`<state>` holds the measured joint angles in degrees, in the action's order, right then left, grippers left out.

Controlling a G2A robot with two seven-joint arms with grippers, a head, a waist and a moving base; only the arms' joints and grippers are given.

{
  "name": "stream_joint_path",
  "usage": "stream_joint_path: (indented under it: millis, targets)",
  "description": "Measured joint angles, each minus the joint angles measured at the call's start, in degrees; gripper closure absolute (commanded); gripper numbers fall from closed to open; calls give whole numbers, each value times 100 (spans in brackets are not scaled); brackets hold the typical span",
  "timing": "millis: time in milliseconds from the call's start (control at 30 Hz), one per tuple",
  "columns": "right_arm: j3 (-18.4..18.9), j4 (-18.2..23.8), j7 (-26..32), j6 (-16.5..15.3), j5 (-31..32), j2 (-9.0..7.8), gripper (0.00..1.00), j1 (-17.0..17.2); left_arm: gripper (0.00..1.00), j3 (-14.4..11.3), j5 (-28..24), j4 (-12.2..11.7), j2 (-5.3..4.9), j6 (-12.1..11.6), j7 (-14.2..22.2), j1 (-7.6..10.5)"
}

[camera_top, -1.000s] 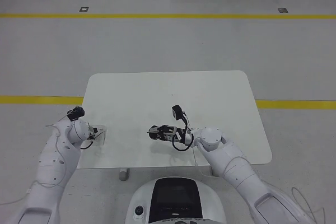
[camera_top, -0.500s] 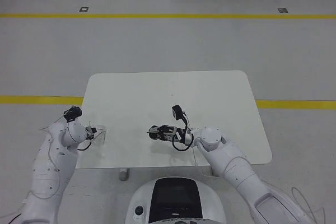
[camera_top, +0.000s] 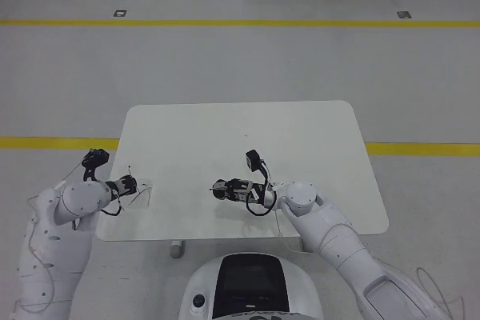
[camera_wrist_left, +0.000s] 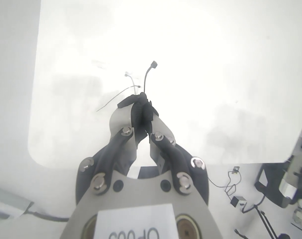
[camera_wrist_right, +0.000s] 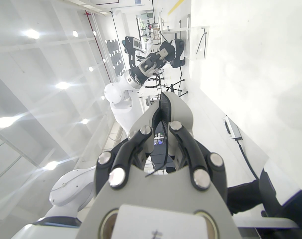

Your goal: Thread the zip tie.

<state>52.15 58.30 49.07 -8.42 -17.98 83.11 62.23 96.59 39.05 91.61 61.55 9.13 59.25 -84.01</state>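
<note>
Two arms are bent over a white rounded-rectangle table surface (camera_top: 304, 136), well apart from each other. The left arm has its elbow pushed out past the surface's left edge, and its forearm points inward across that edge. The left gripper (camera_top: 133, 186) sits low just inside the edge. Its fingers (camera_wrist_left: 137, 110) are pressed together, pinching a thin black plastic zip tie (camera_wrist_left: 146, 78). The tie's strap rises from the fingertips in a slight curve, with the square head at the free end, off the surface. A finer strap off to the side is another tie, not in the grip. A clear open plastic box with ties in it stands at the left edge, right by this gripper; I cannot tell whether they touch.

The right arm comes in from the near right corner. Its elbow is bent, its forearm points left, and the wrist is rolled onto its side. The right gripper (camera_top: 217, 190) hangs over the near-middle part of the surface. Its fingers (camera_wrist_right: 177, 108) are closed tight against each other. A thin black strip (camera_wrist_right: 166, 148) runs out from between them, back toward the palm, and ends in a curled tip. It looks like a tie tail, but I cannot confirm that.

In the right wrist view the left gripper is far off beside the clear box, with a curved black strap showing in the box. A yellow floor line (camera_top: 424, 149) runs behind the surface.
</note>
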Motion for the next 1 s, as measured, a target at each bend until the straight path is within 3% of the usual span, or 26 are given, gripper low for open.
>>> stream_joint_path:
  millis: [100, 400, 700, 833, 933, 1000]
  targets:
    - [0, 0, 0, 0, 0, 0, 100, 0, 100, 186, -461, 142, -15, -346, -9, -174]
    - [-1, 26, -25, -11, 20, -1, 100, 13, 100, 173, -490, 142, -8, -387, -54, -178]
    - [-432, 878, -37, 157, 519, 41, 100, 50, 100, 161, -1596, 461, 63, -1359, -1483, -537]
    - [-704, 834, -234, 317, 605, 136, 100, -98, 100, 37, -1807, 525, 88, -1766, -1989, -677]
    - [-751, 678, -340, 309, 513, 182, 100, -200, 100, 4, -1920, 541, 91, -2199, -2233, -769]
    - [-750, 657, -378, 279, 557, 183, 100, -225, 100, 12, -1913, 530, 89, -2256, -2259, -779]
